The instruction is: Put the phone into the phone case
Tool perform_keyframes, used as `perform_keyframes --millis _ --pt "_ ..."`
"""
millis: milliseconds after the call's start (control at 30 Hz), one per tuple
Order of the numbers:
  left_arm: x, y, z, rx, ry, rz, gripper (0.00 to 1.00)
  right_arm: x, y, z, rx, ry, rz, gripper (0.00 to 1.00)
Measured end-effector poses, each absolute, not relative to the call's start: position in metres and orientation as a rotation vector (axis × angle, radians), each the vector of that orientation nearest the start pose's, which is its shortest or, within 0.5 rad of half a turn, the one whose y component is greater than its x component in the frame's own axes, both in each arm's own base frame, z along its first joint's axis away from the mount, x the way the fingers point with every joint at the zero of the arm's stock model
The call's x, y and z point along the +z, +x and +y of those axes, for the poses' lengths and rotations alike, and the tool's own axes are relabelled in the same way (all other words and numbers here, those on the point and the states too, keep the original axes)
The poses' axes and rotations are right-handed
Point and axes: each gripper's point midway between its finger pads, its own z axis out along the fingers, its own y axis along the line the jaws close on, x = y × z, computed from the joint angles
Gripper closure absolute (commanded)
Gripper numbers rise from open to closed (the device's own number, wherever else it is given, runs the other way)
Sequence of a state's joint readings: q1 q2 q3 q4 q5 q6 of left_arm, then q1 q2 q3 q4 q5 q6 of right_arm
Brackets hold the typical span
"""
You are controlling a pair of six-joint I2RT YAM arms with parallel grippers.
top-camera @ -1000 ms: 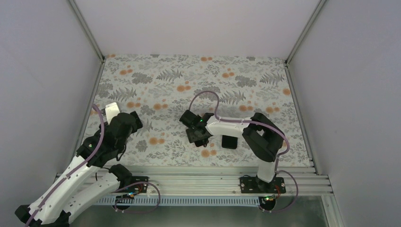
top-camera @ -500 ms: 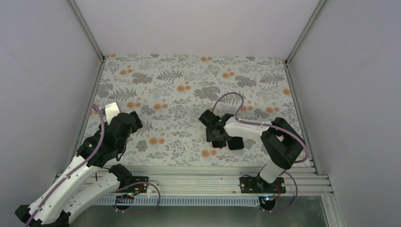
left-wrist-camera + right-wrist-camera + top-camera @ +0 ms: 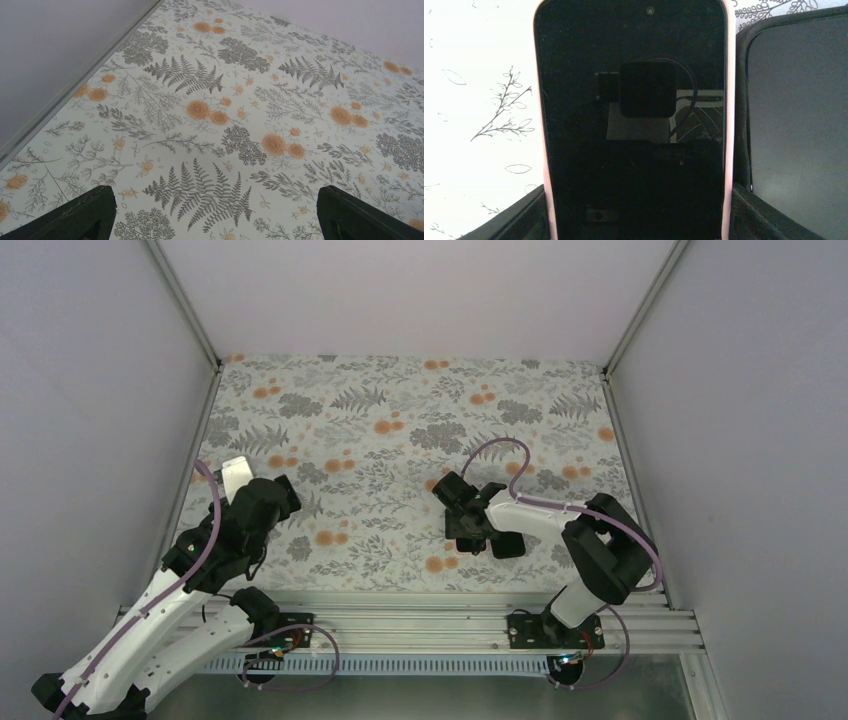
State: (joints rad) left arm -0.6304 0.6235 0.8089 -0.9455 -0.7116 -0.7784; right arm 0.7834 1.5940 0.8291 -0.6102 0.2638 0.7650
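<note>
My right gripper [image 3: 636,200] is shut on the phone [image 3: 634,65], which has a black screen and a pale pink rim. Its fingers [image 3: 519,217] press the phone's two long sides. The black phone case [image 3: 796,110] lies open side up just to the right of the phone, its rim close to the phone's edge. From above, the right gripper [image 3: 463,523] sits just left of the case [image 3: 508,544] at the near middle of the table. My left gripper [image 3: 215,210] is open and empty over the table's left side [image 3: 275,495].
The table is covered by a floral fern-patterned cloth [image 3: 400,430]. White walls with metal rails stand on the left [image 3: 195,450] and right [image 3: 630,470]. A pale flat rectangular part of the left arm shows near the left wall.
My right gripper has carried the phone from the table's middle to the right, up beside the case. The case has shifted slightly right. The left arm has not moved.
</note>
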Motion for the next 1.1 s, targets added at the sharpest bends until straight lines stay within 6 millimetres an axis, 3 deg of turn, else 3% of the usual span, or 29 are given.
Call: perform_keyframes --millis 300,800,967,1100 --pt "0.231 0.214 -0.016 0.023 -0.488 2.063 0.0 0.021 0.231 0.168 -0.068 -0.03 2.818 0.21" --pt "0.232 0.213 -0.014 0.022 -0.492 2.056 0.0 0.053 0.231 0.171 0.036 -0.066 2.746 0.01" --pt "0.237 0.21 -0.013 -0.002 -0.495 2.036 0.0 0.086 0.236 0.167 0.09 -0.056 2.651 0.01" --pt "0.245 0.208 -0.014 -0.039 -0.482 2.025 0.0 0.135 0.247 0.154 0.114 0.016 2.51 0.01"
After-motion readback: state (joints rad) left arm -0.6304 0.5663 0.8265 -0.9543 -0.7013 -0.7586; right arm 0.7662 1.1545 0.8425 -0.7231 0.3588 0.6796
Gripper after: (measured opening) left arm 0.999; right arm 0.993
